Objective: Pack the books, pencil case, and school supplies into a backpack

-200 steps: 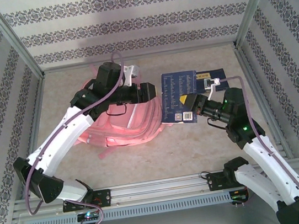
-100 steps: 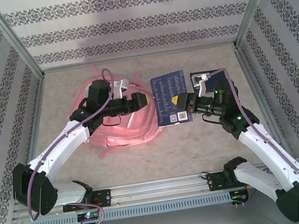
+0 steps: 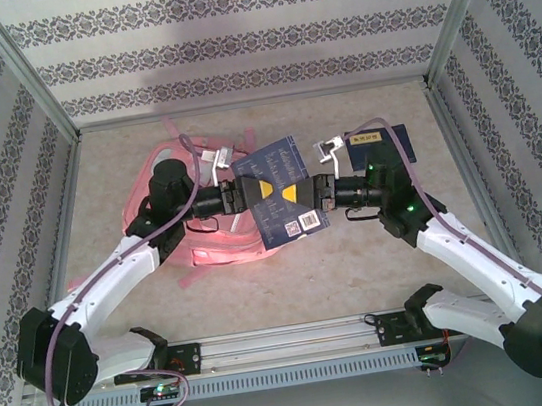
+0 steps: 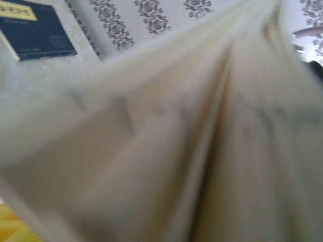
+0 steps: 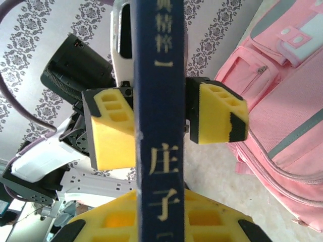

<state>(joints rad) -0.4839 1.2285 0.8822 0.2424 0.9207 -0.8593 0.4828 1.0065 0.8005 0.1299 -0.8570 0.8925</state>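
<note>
Over edge of pink backpack [image 3: 213,255], mid-air: navy book [image 3: 279,187] clamped at spine by right gripper [image 3: 319,193], pages [image 4: 176,151] fanned toward left gripper [image 3: 248,194]; left pads [image 5: 108,136] straddling far edge, guessing handover or steadying before stuffing in; can't tell if squeezing or just hovering; second navy book [image 3: 390,138] flat on table [image 3: 361,271] behind, waiting.

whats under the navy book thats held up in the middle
The navy book hangs over the right edge of the pink backpack and the table. The part of the backpack directly below is covered by the book.
</note>
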